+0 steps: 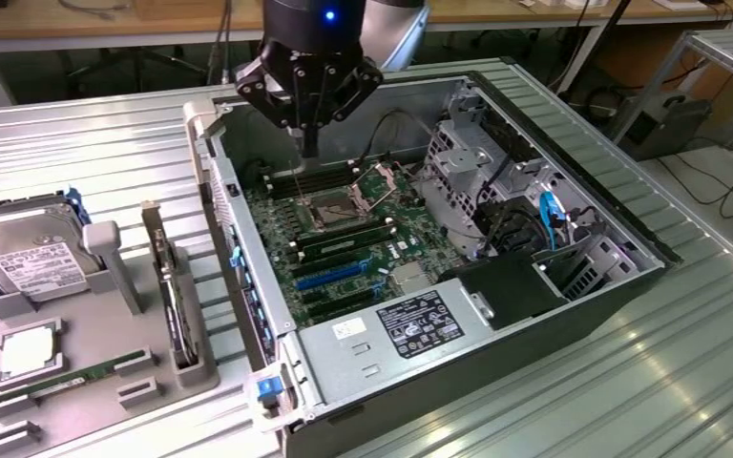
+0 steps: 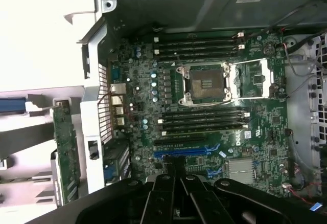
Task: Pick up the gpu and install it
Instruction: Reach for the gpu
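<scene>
The gpu (image 1: 171, 286) stands on its long edge in a slot of the grey holder (image 1: 99, 343), at the exterior view's left, beside the open computer case (image 1: 571, 305). The wrist view sees it edge-on as a thin card (image 2: 64, 142) outside the case wall. My gripper (image 1: 305, 143) hangs above the far end of the case, over the motherboard (image 1: 341, 239), well away from the gpu. Its fingers meet in a narrow point, shut with nothing between them. In the wrist view, the gripper (image 2: 172, 169) sits over the blue expansion slots (image 2: 184, 152).
A silver hard drive (image 1: 30, 262), a processor (image 1: 30, 348) and a green memory stick (image 1: 73, 377) also rest in the holder. Inside the case are the open processor socket (image 2: 204, 83), a drive cage (image 1: 469, 162) and the power supply (image 1: 418, 324). Ribbed metal tabletop (image 1: 672, 382) surrounds it.
</scene>
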`<state>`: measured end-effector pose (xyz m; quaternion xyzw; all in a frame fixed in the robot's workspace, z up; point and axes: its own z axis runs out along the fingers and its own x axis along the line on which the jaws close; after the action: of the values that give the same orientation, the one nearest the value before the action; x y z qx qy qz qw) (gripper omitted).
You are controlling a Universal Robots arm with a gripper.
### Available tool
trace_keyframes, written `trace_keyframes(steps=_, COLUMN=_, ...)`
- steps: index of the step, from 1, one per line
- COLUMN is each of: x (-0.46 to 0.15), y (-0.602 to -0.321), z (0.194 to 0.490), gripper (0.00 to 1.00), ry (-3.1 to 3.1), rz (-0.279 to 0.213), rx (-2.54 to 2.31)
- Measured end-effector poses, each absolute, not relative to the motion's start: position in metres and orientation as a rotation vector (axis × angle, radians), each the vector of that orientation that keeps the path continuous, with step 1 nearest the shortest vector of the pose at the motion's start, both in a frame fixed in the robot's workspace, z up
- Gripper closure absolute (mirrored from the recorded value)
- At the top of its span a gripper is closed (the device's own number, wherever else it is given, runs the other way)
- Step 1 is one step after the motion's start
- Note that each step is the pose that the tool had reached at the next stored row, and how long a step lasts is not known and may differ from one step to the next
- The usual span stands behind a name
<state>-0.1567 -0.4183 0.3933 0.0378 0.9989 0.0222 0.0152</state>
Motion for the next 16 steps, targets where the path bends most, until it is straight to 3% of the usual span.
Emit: trace_keyframes(steps=16, x=-0.231, y=-0.438, z=0.392, gripper=0.89, ry=3.108, rz=0.069, rx=0.117)
